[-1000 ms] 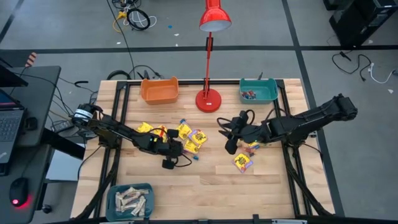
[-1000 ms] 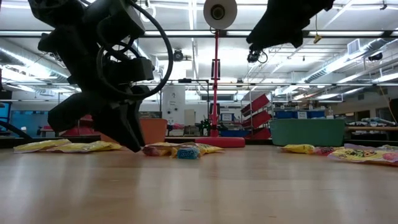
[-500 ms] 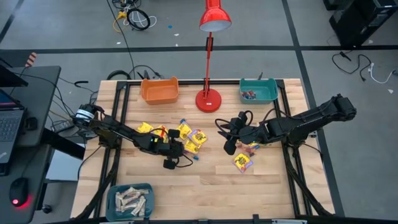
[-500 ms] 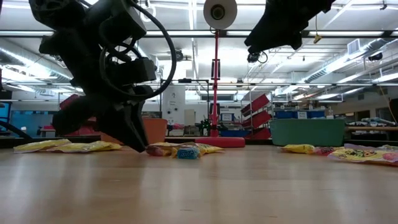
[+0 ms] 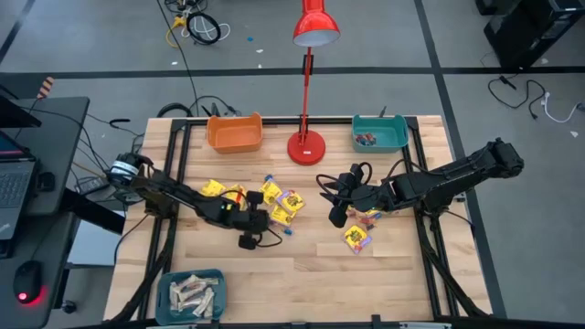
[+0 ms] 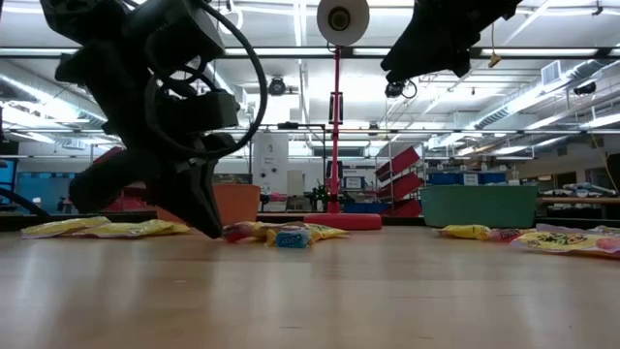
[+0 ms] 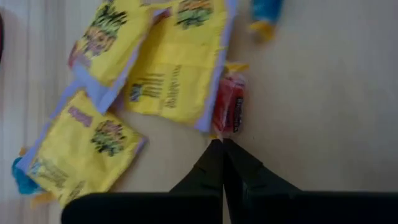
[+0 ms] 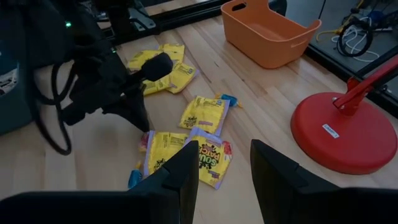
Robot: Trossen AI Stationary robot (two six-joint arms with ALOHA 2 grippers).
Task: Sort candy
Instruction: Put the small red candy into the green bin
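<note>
Sorting is partly done: you are seeing pale bars in the near teal bin (image 5: 192,294) and small pieces in the far teal bin (image 5: 379,133). Yellow packets (image 5: 281,203) are lying mid-tabletop. Left pincer (image 7: 222,144) is pinched together on the wrapper end of a red piece (image 7: 229,112); right pincer (image 8: 224,163) is gaping, hovering.

Left gripper (image 7: 222,144) fingers, parted a second ago, now pressed together at the tabletop, tips just beside a small red candy (image 7: 229,111). Its wrapper end clamped between them. The gripper's body has tilted slightly in the low view.
</note>
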